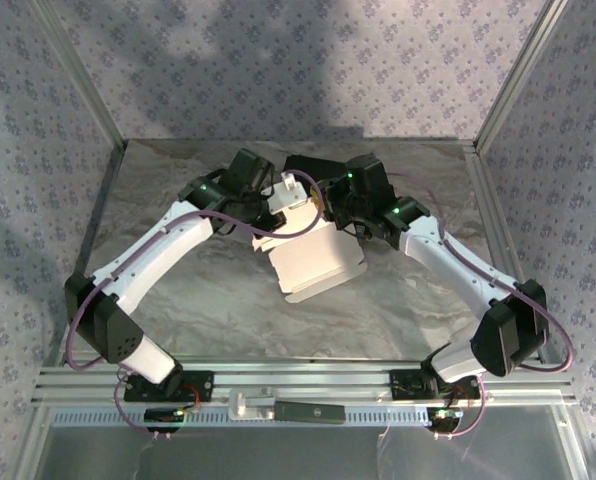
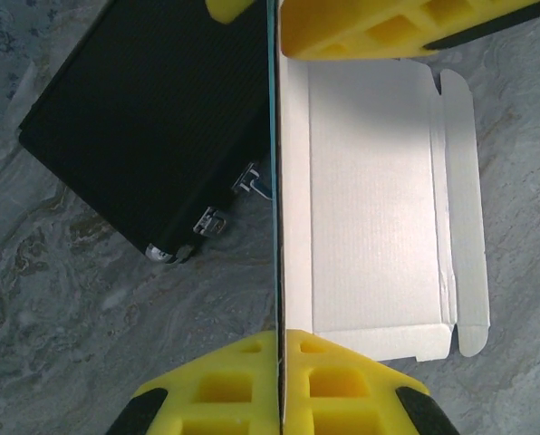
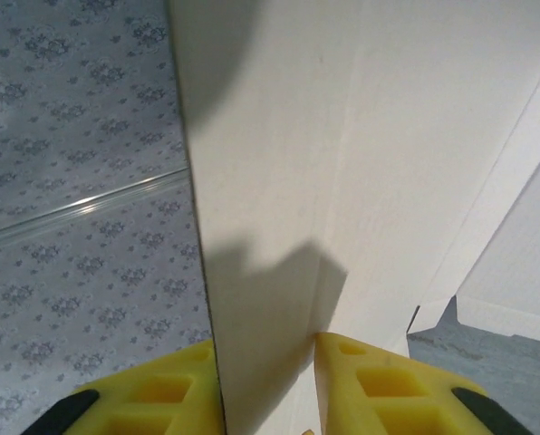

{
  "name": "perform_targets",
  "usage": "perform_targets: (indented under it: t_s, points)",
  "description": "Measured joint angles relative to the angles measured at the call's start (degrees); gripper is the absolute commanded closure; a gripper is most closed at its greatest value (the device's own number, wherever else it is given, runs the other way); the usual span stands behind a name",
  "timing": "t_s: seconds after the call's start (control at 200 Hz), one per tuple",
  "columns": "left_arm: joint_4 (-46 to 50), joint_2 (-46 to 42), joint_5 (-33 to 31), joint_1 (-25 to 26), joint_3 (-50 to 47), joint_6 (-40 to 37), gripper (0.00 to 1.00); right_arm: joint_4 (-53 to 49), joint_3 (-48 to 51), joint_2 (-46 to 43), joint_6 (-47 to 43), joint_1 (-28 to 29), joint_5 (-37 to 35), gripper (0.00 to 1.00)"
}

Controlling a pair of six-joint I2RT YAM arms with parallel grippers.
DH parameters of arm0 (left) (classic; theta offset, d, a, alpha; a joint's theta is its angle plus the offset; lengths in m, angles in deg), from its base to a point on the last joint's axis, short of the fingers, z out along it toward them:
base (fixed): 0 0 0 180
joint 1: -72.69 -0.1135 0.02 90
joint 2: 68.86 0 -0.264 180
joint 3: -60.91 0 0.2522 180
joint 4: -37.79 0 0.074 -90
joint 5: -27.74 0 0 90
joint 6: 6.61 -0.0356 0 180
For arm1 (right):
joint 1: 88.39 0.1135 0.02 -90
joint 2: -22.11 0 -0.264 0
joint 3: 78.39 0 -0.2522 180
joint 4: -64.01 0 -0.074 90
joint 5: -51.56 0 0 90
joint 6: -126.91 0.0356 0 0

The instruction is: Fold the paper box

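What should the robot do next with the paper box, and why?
Probably close the right gripper on the white flap of the thin white-and-cyan cardboard paper box. Its yellow fingers straddle that flap with a gap showing, while the left gripper is pinched shut on a side wall, steadying the box.

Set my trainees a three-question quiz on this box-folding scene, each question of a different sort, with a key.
1. True or false: the left gripper is shut on a panel of the paper box that stands edge-on to its wrist camera.
2. In the top view, the paper box shows mostly which colour? A. black B. white C. red
3. In a few words: what lies on the table beside the box in the left wrist view?
Key: 1 true. 2 B. 3 the black case.
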Motion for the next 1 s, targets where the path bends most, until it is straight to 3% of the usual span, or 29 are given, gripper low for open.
perform_targets:
  t_s: [0.11,0.175,0.265,0.315,0.465,0.71,0.82,0.999]
  points:
    - [-0.3,0.0,-0.8,0.0,-0.3,-0.2,1.00,0.0,0.0,0.0,0.7,0.0,0.0,0.92]
    - [-0.9,0.0,-1.3,0.0,-0.8,0.0,0.82,0.0,0.3,0.0,1.4,0.1,0.0,1.00]
    - [-1.9,-0.5,-1.6,0.2,-1.5,1.8,0.59,0.1,0.7,0.0,2.0,0.1,0.0,1.00]
    - [-2.9,-1.2,-1.9,0.2,-1.9,5.2,0.48,0.1,0.9,0.0,2.0,0.1,0.0,1.00]
    - [-7.6,-6.7,-2.4,-0.2,-2.0,23.6,0.39,0.0,1.4,0.0,2.5,0.0,-0.1,1.00]
    - [-10.6,-11.8,0.1,-2.8,-2.8,59.3,0.42,0.1,1.5,0.0,3.5,-0.2,-0.2,1.00]
    - [-10.7,-11.1,1.3,-3.5,-6.1,69.2,0.44,0.1,1.5,0.0,3.5,-0.3,-0.2,1.00]
    - [-10.7,-10.7,2.9,-3.7,-9.9,78.5,0.45,0.1,1.7,-0.1,4.0,-0.3,-0.2,1.00]
